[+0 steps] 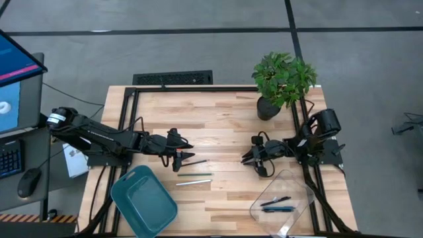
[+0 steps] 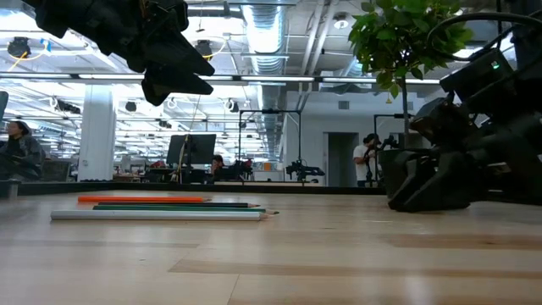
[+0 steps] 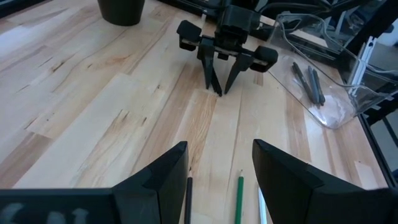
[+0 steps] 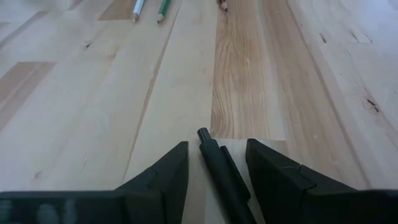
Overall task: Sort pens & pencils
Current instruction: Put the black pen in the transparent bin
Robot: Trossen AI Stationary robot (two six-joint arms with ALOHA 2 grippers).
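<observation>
Four pencils lie side by side on the wooden table: an orange-red one (image 2: 144,199), a black one, a green one (image 1: 195,175) and a pale one (image 1: 193,182). My left gripper (image 1: 188,158) hangs open above their near ends, clear of the table (image 2: 182,80). My right gripper (image 1: 246,158) is open and low, slanting down at the table, with a black pen (image 4: 219,165) lying between its fingers. Three more pens (image 1: 276,203) lie in the clear container (image 1: 301,188). My right gripper has one finger on each side of the black pen's shaft (image 4: 214,152), and the pen runs along them with its end pointing away. The pen slants toward one finger (image 4: 267,171) farther back. Whether any finger touches it, I cannot tell.
A teal tray (image 1: 119,192) sits at the near left and the clear container at the near right. A potted plant (image 1: 283,79) stands at the far right. Bare wood lies between the two grippers.
</observation>
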